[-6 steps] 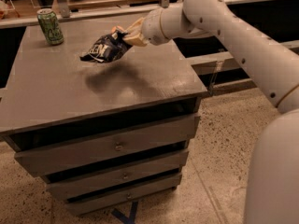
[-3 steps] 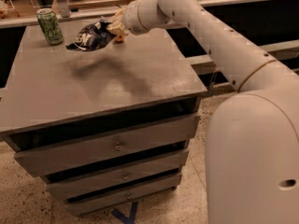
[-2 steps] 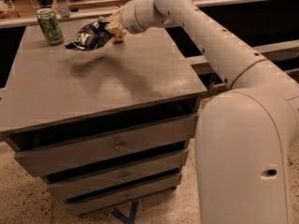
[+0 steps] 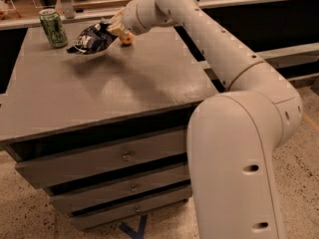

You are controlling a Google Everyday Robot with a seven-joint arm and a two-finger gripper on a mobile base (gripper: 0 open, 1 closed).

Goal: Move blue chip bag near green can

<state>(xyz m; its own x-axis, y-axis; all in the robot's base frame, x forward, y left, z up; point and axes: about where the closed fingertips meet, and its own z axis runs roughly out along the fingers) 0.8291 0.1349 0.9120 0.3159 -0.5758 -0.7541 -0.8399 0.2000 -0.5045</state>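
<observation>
Blue chip bag (image 4: pixel 92 38): crumpled, at far left of the surface (image 4: pixel 114 88), low over it, its right edge pinched by the hand (image 4: pixel 115 28).
Green can (image 4: pixel 53 28): upright, just left of the bag, not touching.
Orange fruit (image 4: pixel 126 39): beside the hand, right of the bag.
Drawers (image 4: pixel 124 156): below the surface, closed.

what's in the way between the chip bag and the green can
Nothing visible. The hand holds the blue chip bag beside the green can, with only bare table between them. The small orange fruit sits on the bag's far side, by the hand.
</observation>
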